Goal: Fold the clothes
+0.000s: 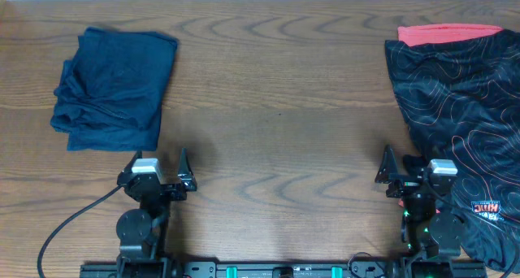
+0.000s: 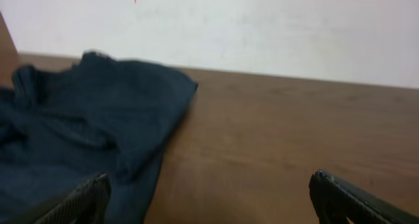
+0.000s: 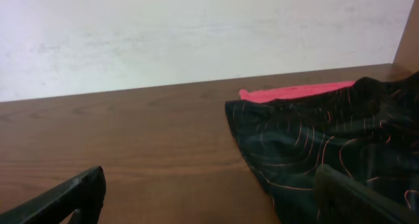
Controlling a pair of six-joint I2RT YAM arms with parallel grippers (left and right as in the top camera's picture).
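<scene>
Brown wood-grain bench (image 1: pixel 276 107) meets a plain white wall (image 2: pixel 262 27). A navy garment (image 1: pixel 114 87) lies crumpled near the far left corner. The black contour-lined jersey (image 1: pixel 463 107) covers the right edge, over a coral-red garment (image 1: pixel 447 34). Left gripper (image 1: pixel 158 160) and right gripper (image 1: pixel 413 166) sit at the near edge, both spread wide.

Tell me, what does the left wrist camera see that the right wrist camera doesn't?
Only the left wrist view shows the navy garment, lying rumpled on the left, and the left gripper.

Only the right wrist view shows the black jersey with thin orange lines, a red garment peeking out at its far edge, and the right gripper.

Both views show the brown wooden table, a pale wall behind it, and a gripper with its fingers spread wide, holding nothing.
</scene>
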